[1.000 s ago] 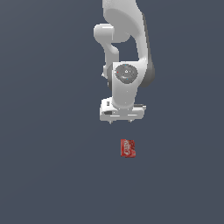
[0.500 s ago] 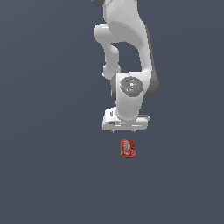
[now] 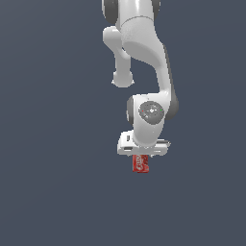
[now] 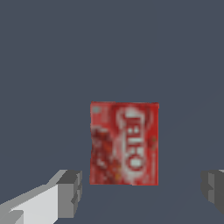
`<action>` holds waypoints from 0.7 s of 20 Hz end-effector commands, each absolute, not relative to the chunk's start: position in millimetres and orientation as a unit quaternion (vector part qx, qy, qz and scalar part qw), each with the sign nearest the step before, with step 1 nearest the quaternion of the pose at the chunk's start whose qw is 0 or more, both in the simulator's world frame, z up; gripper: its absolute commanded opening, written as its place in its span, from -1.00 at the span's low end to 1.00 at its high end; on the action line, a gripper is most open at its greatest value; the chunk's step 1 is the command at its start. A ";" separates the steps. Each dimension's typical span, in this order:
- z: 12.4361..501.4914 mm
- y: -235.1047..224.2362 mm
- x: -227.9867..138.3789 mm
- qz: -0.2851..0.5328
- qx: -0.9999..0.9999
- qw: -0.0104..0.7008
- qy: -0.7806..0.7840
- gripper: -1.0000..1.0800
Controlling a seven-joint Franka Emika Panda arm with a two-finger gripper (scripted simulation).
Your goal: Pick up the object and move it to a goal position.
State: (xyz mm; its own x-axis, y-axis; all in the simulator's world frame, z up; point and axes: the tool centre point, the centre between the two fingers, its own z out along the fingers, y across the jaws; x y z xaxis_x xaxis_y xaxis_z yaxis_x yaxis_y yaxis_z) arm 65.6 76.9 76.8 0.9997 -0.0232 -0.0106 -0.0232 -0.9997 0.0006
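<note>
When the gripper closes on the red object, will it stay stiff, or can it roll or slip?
The red object shows a flat rectangular face with straight edges, so it probably will not roll. It looks like a rigid printed package, likely light for its size. The gripper is open wider than it; its smooth sides might slip slightly.

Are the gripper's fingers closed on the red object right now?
No, in the wrist view the fingers stand wide apart, with clear gaps either side of the red object.

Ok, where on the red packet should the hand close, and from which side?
Come straight down from above and pinch the red packet across its narrower width, on the two long edges near mid-length. It lies flat, label up, and in the wrist view the open hand already has one finger outside each long edge, apart from it.
</note>
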 end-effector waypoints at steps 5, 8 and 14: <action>66.6 82.8 77.3 0.000 1.000 0.000 -0.019 0.92; 65.4 83.5 78.4 0.000 1.000 0.000 -0.020 0.92; 56.1 83.4 77.4 -0.001 1.000 0.000 -0.019 0.92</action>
State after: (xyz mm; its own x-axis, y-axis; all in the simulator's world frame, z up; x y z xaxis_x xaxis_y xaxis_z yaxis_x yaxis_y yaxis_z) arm 77.8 83.3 60.7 0.9993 -0.0382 0.0000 -0.0382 -0.9993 -0.0001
